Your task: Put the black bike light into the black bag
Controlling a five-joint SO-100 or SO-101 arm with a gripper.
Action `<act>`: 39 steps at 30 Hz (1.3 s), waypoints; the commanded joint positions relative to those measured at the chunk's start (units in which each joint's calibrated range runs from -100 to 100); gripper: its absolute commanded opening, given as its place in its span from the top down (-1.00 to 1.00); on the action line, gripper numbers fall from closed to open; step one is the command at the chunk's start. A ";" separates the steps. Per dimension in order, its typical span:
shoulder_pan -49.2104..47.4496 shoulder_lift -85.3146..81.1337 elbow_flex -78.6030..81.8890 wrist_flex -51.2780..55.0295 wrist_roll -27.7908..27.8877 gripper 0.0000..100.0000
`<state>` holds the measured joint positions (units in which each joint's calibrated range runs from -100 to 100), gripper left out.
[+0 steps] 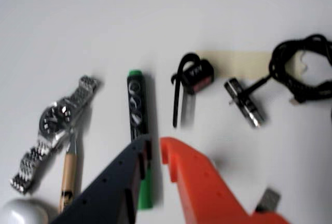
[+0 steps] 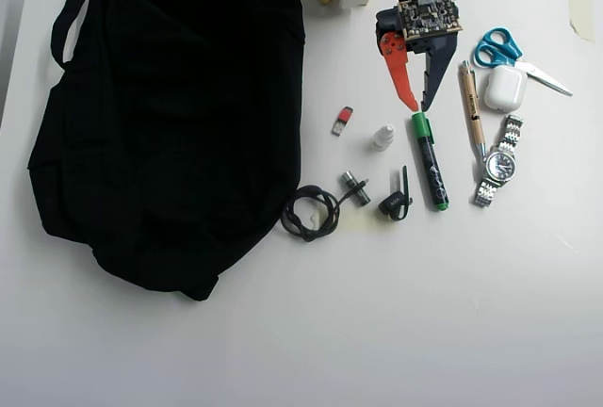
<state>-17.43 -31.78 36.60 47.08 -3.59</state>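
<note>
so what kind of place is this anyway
Probably a desk or tabletop demo setup: a plain white table laid out with everyday carry items, such as a black bag, wristwatch and scissors.

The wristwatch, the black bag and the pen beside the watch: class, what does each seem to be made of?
Wristwatch: likely polished steel; its linked band glints silver.
Black bag: soft matte fabric; it lies floppy and creased.
Pen: possibly wood or bamboo; tan, dull barrel.

The black bike light (image 2: 393, 205), a small rounded lump with its strap pointing to twelve o'clock, lies at three o'clock from the floppy black bag (image 2: 170, 115).
</note>
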 commanded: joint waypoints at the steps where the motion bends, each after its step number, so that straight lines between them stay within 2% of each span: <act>1: 1.05 4.14 -5.88 -0.05 -0.13 0.96; 8: 2.02 10.03 -9.29 -1.00 -2.49 0.96; 22: 1.43 21.32 -18.90 -2.46 -1.92 0.96; 39: 1.50 28.37 -16.48 -1.78 -2.60 0.96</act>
<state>-15.74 -5.50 21.25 45.72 -5.89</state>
